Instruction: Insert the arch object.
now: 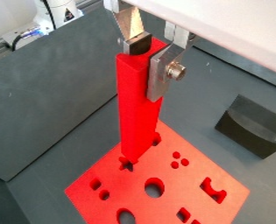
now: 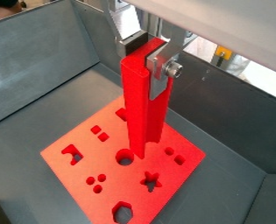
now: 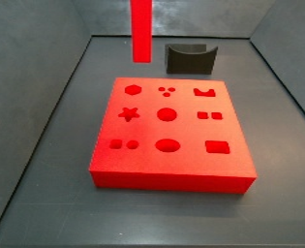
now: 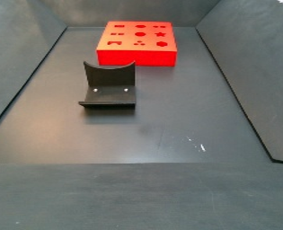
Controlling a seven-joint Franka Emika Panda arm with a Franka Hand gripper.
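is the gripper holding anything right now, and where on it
Yes. The gripper is shut on a tall red piece, gripping it at its upper end, above the red board.

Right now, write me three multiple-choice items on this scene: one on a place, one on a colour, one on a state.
1. Where is the fixture?
A. on the board
B. on the floor beside the board
C. in the gripper

2. What colour is the board?
A. red
B. blue
C. green

3. What is the gripper doing?
A. hanging open and empty
B. clamping the fixture
C. holding the piece upright above the board

Key: 1 B, since a side view shows it standing on the grey floor apart from the board. 2 A, since both side views show it red. 3 C, since both wrist views show the fingers closed on the top of the long red piece.
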